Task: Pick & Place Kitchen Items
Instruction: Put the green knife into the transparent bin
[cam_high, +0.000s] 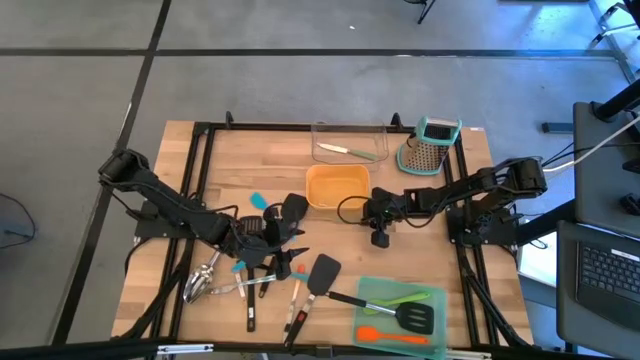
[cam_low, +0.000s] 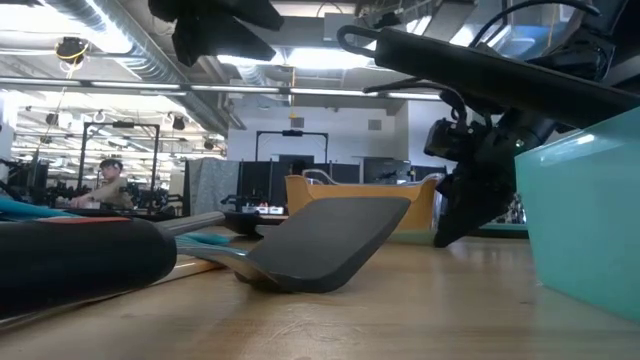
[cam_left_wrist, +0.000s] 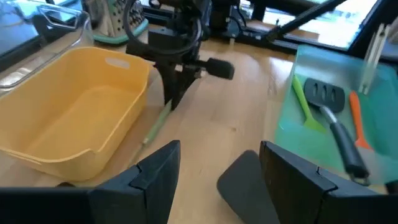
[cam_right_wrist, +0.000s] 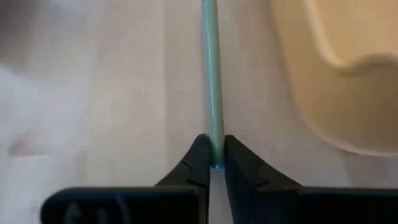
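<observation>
Right wrist cam alone shows the grip: right gripper pinched tight on the end of a thin pale-green stick, a smooth round rod running straight ahead of the fingertips along the wooden table. From overhead that rod is lost under the gripper; left wrist cam catches it as a slim green line on the wood below the right claw, just beside the orange tray, which sits empty.

Left gripper hovers w/ fingers spread wide, holding nothing, over a scatter of long-handled utensils; a matte black spatula lies just beyond its tips.

Clear tray, behind the right claw, holds a small green-handled knife. Teal-green tray, in front of it, holds a slotted black spatula, a green tool and an orange one. Steel box grater stands next to the clear tray.
</observation>
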